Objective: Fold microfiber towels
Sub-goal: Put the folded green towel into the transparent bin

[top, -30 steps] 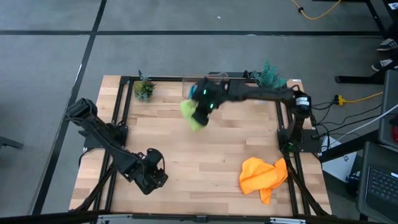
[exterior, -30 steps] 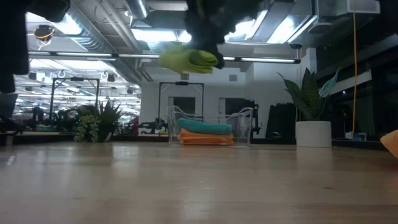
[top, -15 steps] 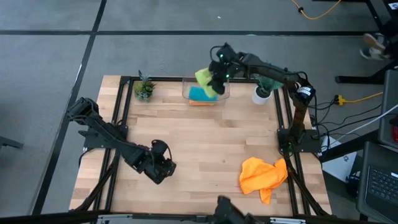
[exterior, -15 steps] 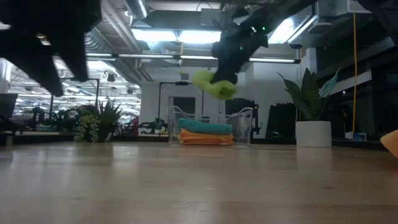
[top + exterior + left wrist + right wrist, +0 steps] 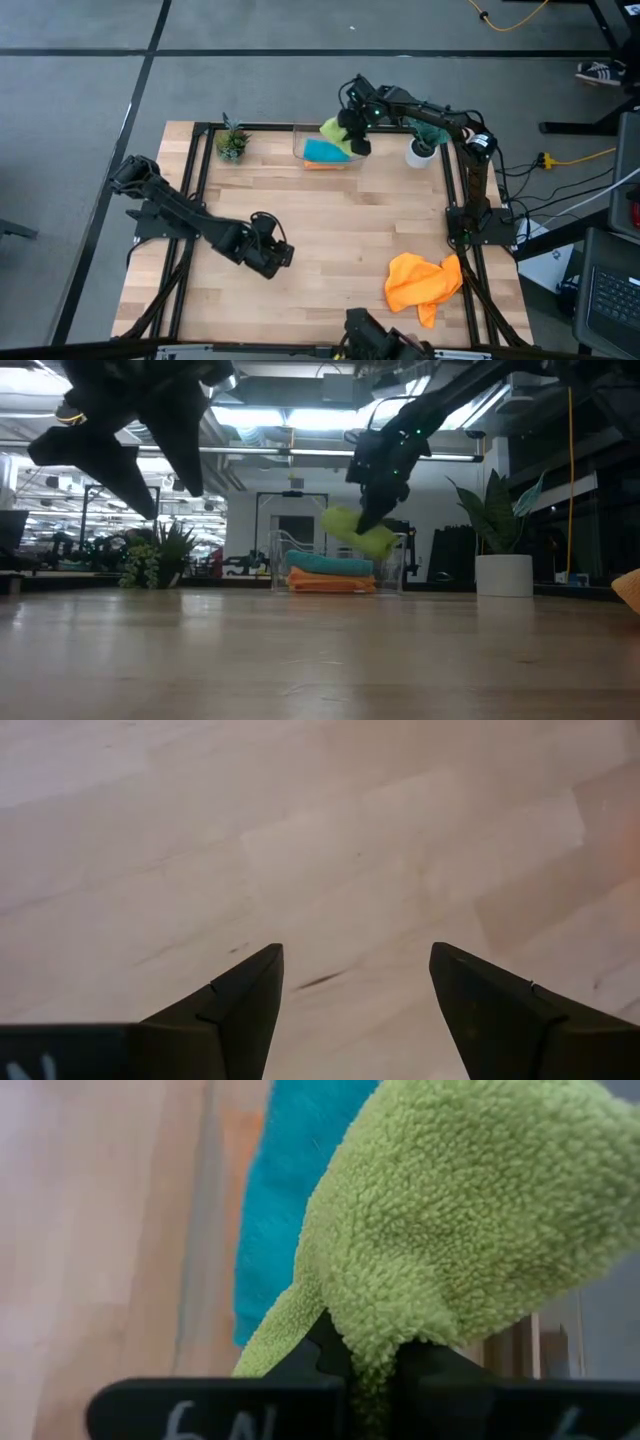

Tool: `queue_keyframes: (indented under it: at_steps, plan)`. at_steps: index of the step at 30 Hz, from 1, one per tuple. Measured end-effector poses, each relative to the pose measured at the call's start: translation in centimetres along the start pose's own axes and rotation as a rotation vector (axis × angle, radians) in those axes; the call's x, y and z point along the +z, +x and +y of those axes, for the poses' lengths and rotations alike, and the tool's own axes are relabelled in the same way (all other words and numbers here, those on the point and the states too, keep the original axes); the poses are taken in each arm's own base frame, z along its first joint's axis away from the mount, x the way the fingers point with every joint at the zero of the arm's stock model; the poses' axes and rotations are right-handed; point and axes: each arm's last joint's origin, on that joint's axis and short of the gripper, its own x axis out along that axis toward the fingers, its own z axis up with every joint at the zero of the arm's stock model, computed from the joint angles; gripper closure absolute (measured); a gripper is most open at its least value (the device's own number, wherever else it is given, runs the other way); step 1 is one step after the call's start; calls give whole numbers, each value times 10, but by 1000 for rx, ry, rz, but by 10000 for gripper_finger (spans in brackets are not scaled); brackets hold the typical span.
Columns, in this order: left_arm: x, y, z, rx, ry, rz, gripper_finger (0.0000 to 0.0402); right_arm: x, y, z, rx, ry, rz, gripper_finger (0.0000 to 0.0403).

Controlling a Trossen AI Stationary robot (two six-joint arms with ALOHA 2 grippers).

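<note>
1. Lime green towel [image 5: 335,131], folded into a soft bundle, hangs pinched in the right gripper [image 5: 352,137] just above the clear bin [image 5: 300,150] at the table's far edge. The jaws are clamped tight on its fold, as the right wrist view shows.
2. Below it in the bin lie a teal towel [image 5: 330,564] on an orange one [image 5: 328,583], neatly stacked. If the green one is let go off-centre, I reckon it could drape over the bin's wall or slump and unfold.
3. A loose flap trails down from the bundle; lowering it could snag that flap on the rim and pull the fold open.
4. Coming down too far might shove the stack askew or nudge the bin toward the white potted plant [image 5: 421,152] beside it.
5. Another orange towel [image 5: 424,281] sits crumpled near the right front corner, still unfolded.
6. The left gripper [image 5: 275,256] hovers over bare wood mid-table, fingers spread apart and empty, well clear of all this.
</note>
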Motion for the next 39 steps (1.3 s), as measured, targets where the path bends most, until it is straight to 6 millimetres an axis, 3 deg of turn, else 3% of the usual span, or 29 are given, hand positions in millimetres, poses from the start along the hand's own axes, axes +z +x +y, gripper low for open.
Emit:
queue_keyframes:
  at_steps: [8,17,27,34,39]
  plan:
    - [3,3,-1,5,-12,-6,154,11,6,17,85,-207,-40,383]
    - [3,3,-2,-6,-17,-4,154,17,36,31,135,-325,-14,380]
    - [3,2,-4,-31,-28,-1,154,18,40,29,66,-335,24,252]
    - [3,2,-4,-32,-28,-1,154,19,39,27,47,-315,26,220]
    - [3,3,-4,-32,-28,0,154,34,26,23,16,-325,-7,217]
